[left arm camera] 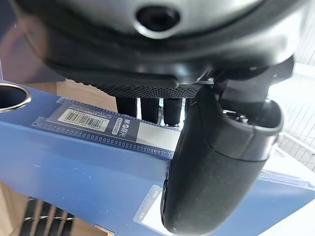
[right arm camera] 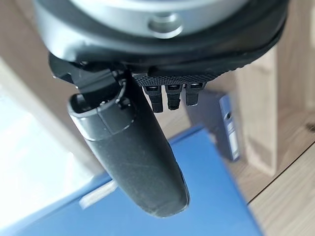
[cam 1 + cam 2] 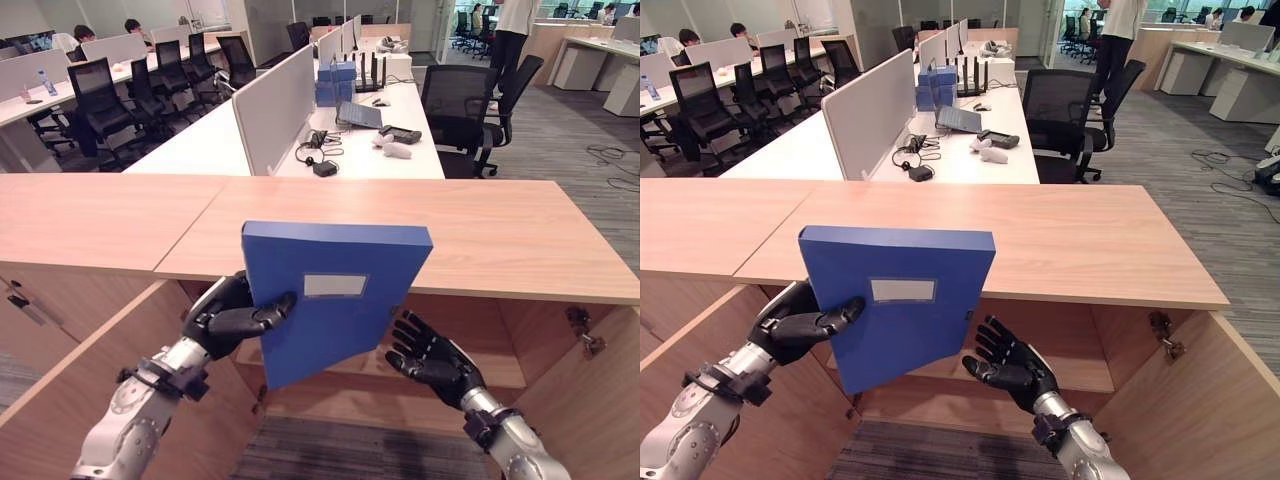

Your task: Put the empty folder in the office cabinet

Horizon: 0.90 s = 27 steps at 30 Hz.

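Note:
A blue box folder (image 3: 335,295) with a white label stands upright in the air in front of the open wooden cabinet (image 3: 400,235). My left hand (image 3: 228,318) is shut on the folder's left edge, thumb across the front face, as the left wrist view confirms with the thumb (image 1: 221,162) lying over the folder (image 1: 74,167). My right hand (image 3: 432,355) hovers open just right of the folder's lower corner, fingers spread, not touching it. In the right wrist view the folder (image 2: 187,206) lies below the straight thumb (image 2: 130,152).
The cabinet's doors hang open at left (image 3: 110,370) and right (image 3: 590,390), with a shelf (image 3: 500,370) inside. Beyond the cabinet top are white desks (image 3: 360,140), partitions, black office chairs (image 3: 455,100) and seated people far back.

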Available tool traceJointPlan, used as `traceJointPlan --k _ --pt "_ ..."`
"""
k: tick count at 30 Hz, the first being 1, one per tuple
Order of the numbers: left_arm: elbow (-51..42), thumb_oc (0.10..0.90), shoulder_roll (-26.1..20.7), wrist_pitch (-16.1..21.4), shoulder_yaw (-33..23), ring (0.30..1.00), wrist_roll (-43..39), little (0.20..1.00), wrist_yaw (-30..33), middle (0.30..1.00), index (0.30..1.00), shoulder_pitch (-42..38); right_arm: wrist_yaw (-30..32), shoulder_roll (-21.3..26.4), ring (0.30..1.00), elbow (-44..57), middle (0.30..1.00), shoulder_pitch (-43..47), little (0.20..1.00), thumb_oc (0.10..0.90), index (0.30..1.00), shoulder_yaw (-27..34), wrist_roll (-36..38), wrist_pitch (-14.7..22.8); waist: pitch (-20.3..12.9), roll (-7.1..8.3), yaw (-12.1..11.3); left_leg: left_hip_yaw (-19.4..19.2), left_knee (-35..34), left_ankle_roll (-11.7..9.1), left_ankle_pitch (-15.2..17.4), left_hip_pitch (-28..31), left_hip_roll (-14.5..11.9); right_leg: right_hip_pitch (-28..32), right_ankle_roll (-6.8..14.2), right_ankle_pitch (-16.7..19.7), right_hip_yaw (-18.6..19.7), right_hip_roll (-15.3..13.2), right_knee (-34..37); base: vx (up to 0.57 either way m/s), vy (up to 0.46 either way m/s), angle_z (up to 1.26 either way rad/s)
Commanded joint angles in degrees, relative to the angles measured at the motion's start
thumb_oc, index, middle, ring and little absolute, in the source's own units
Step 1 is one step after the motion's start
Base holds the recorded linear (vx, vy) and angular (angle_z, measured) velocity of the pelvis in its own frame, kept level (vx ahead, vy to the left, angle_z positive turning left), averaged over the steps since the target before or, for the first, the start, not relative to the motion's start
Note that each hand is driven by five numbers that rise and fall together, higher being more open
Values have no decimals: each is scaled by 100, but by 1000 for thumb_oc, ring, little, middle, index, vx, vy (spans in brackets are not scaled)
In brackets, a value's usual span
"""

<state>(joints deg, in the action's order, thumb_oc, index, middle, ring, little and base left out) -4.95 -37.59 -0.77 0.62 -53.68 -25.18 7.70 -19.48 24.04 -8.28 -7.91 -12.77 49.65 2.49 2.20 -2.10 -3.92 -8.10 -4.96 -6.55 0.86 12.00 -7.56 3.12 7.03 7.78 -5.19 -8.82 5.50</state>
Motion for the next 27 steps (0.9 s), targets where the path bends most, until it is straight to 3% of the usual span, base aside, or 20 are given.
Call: traceJointPlan --k 1,18,27 --pt "-211 400 -5 811 -433 300 -471 300 -80 300 300 -1081 -362 47 900 868 900 1022 900 800 900 126 363 455 -37 105 64 173 -4 96 95 -135 148 676 290 -943 146 -118 -121 0 0 0" --pt "-339 400 -34 590 -176 300 -412 300 -257 300 300 -935 -175 -113 900 1488 900 1518 900 800 900 164 328 688 -49 88 60 179 -4 136 90 -119 155 636 270 -913 260 -115 -157 5 0 0" --pt "-706 400 -216 250 481 300 -551 300 -559 300 300 -960 -275 -271 900 1460 900 1558 900 800 900 -272 653 606 -42 96 66 206 -4 145 149 -97 166 683 278 -966 246 -113 -149 13 -3 0"
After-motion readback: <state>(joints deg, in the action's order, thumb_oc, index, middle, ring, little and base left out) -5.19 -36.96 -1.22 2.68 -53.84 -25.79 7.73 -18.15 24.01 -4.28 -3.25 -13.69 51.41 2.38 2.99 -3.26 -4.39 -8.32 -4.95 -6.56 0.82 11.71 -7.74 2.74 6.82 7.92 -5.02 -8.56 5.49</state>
